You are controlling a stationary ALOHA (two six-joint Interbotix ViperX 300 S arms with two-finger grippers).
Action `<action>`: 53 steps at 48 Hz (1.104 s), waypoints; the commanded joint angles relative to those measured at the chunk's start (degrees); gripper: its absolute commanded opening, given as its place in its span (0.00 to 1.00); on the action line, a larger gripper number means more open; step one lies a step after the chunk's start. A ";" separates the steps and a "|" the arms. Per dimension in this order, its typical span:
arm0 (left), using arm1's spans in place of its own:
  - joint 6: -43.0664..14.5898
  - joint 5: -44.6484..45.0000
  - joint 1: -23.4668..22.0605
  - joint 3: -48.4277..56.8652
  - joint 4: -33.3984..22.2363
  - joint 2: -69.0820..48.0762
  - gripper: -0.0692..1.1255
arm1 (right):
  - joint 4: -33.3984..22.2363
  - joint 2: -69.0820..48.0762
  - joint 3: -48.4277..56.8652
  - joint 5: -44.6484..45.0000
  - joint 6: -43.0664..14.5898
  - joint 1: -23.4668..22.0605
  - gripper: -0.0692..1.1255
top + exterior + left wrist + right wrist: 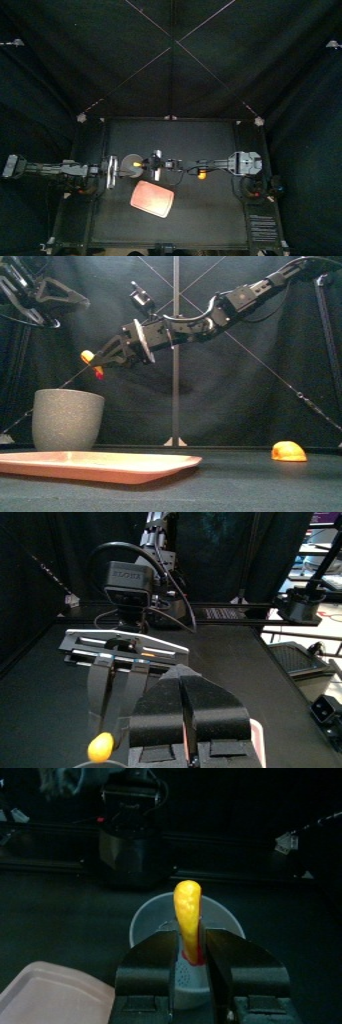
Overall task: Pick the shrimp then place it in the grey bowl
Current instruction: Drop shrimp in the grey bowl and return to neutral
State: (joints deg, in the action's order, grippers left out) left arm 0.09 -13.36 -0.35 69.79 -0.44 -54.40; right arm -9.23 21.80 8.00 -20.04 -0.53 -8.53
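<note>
Above the grey bowl (67, 419), at the left of the counter (234, 484), the shrimp (88, 357) was gripped between the narrowed jaws of the right tool (96, 366), clear of the rim. The left tool (183, 682) was seen closed and empty, just left of the bowl.

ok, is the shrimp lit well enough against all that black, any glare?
Front view: shrimp bright against the black curtain, no glare. Right wrist view: evenly lit in the right gripper over the grey bowl. Top view: table dim, shrimp easy to pick out.
</note>
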 commanded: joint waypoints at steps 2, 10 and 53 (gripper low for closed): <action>-0.18 -0.53 0.09 -0.53 0.09 0.26 0.16 | 0.35 -0.18 -4.22 -0.09 -0.18 -0.44 0.53; -0.18 -0.53 0.09 -0.44 0.53 0.26 0.16 | 0.44 0.35 -5.19 0.18 -0.18 -0.35 0.66; -0.18 -0.53 0.09 0.62 1.14 0.26 0.16 | 2.99 -11.25 13.71 0.18 -0.18 4.66 0.78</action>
State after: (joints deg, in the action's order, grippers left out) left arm 0.00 -13.36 -0.26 71.19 0.35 -54.40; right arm -7.03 16.00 19.07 -19.34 -0.53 -4.39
